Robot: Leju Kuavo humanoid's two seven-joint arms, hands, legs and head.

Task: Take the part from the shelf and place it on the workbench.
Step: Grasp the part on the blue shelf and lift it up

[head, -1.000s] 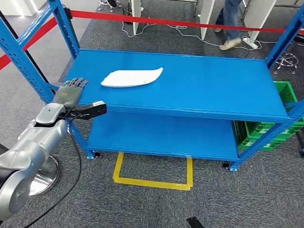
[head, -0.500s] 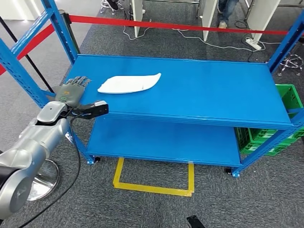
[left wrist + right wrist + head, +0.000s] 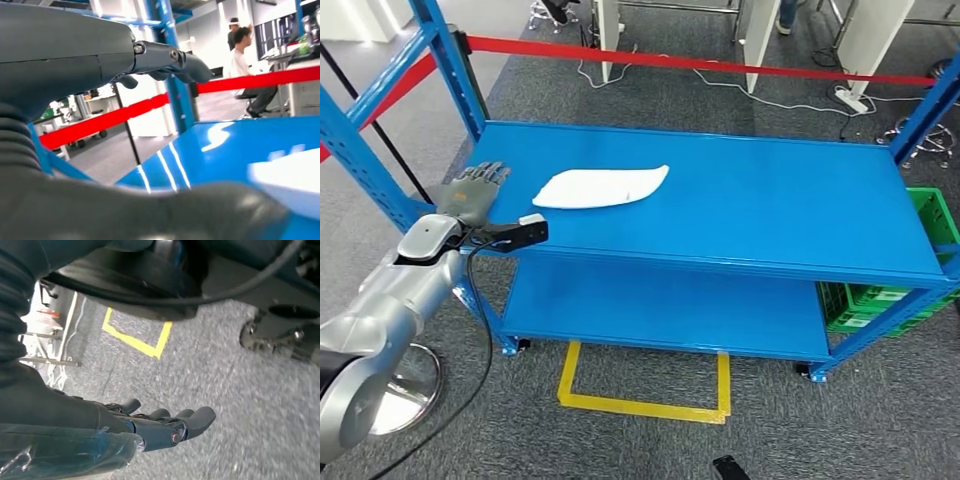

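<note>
Head view: the left hand (image 3: 473,191) hovers empty at the left end of the blue steel shelf (image 3: 773,210), short of the part.

The flat, white, leaf-shaped part (image 3: 601,187) lies on the top deck, left of centre, just beside the outstretched fingers but apart from them. That hand holds nothing, its fingers extended and spread. The right hand (image 3: 166,427) hangs over grey carpet near a yellow floor marking (image 3: 136,342), fingers apart and holding nothing. In the left wrist view the part is a blurred pale patch, so its edge height is hard to judge. As I read it, the risk is a thin, low part on a slick deck: fingers coming in flat may push it away rather than get under it, or catch the blue upright post (image 3: 444,60) beside the wrist.
</note>
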